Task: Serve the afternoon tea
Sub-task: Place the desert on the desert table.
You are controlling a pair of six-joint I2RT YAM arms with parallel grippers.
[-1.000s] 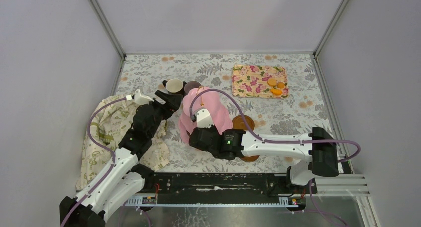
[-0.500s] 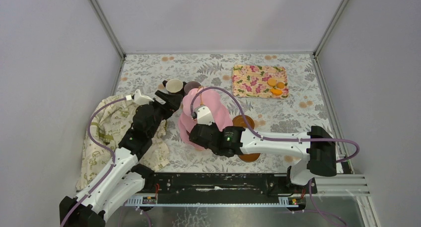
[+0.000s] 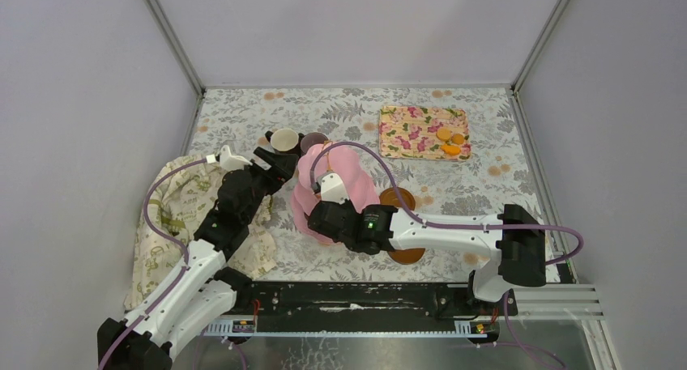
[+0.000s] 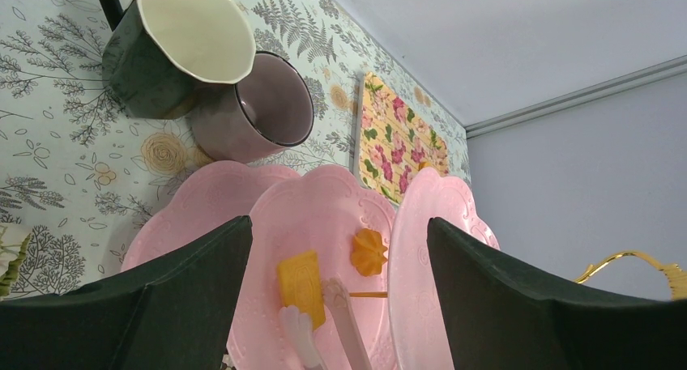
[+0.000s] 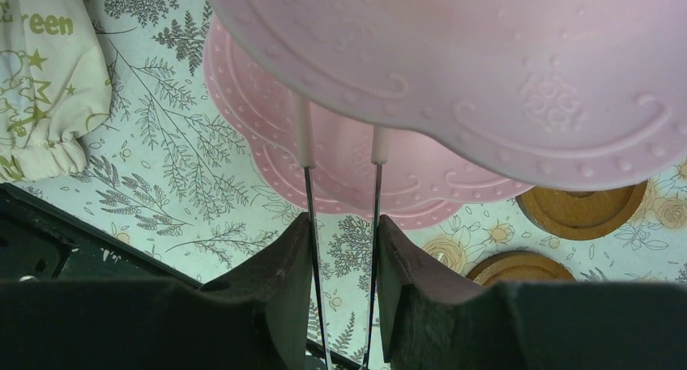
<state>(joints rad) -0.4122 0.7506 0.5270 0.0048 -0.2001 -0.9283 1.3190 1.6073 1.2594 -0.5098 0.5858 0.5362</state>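
Note:
The pink three-tier cake stand stands mid-table, its gold handle showing in the left wrist view. My right gripper is shut on a pair of thin metal tongs that reach in under the top tier. Their pale tips lie at a rectangular orange sweet on the middle tier, beside a flower-shaped orange sweet. My left gripper is open at the stand's left side, holding nothing. Two mugs stand behind it. Two brown saucers lie to the right.
A floral tray with orange sweets sits at the back right. A beige leaf-print cloth lies bunched under the left arm. Grey walls close in the table on three sides.
My right arm has stayed almost still with the tongs. The left arm has not moved.

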